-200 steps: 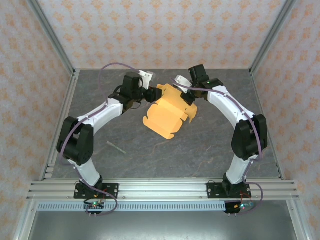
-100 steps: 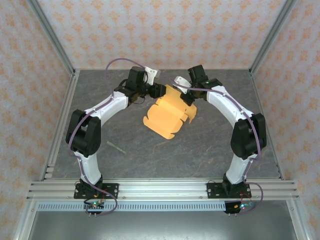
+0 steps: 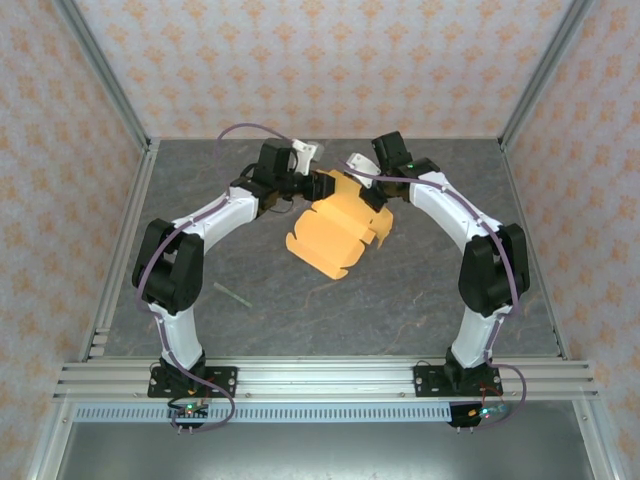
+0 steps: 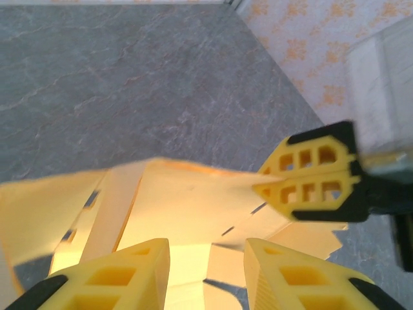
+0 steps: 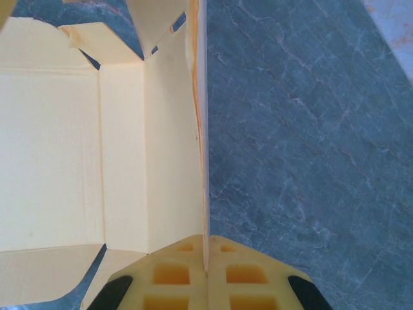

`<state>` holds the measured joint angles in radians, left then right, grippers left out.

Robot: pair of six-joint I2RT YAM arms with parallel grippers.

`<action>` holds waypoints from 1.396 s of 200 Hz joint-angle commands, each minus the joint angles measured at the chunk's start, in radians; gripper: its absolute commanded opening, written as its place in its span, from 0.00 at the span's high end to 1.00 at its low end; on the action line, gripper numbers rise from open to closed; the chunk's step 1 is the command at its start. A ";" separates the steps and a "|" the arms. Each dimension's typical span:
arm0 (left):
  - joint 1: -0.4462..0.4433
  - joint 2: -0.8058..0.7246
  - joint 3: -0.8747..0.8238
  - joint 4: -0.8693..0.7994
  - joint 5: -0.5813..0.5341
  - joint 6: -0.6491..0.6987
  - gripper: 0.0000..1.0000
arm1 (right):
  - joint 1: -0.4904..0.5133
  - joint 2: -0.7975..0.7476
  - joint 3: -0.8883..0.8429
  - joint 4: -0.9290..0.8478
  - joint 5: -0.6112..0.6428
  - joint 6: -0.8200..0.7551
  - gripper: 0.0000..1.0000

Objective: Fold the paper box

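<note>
On table point(image 3: 430, 290), far middle | right gripper point(image 5: 206, 253) pinches paper box point(image 3: 338, 228) edge | left gripper point(image 4: 206, 248) jaws apart

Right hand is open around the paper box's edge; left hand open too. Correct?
No. The right hand is shut on the paper box edge: the right wrist view shows its fingers pressed together with the sheet pinched between them. The left hand is open, as stated.

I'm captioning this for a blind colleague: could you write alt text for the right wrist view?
The right gripper pinches one edge of the orange-yellow paper box, an unfolded, creased sheet spreading to the left. The grey stone-patterned table lies on the right.
</note>
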<state>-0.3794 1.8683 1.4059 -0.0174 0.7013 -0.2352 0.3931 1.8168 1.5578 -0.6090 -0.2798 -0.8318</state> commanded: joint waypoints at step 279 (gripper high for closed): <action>0.133 0.109 0.035 -0.273 0.019 0.507 0.52 | 0.063 -0.091 -0.530 0.962 0.209 -0.694 0.99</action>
<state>-0.2398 1.9385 1.3663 -0.2054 0.6430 0.2203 0.4736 1.7275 1.0470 0.3038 -0.0299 -1.4990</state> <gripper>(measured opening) 0.479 0.045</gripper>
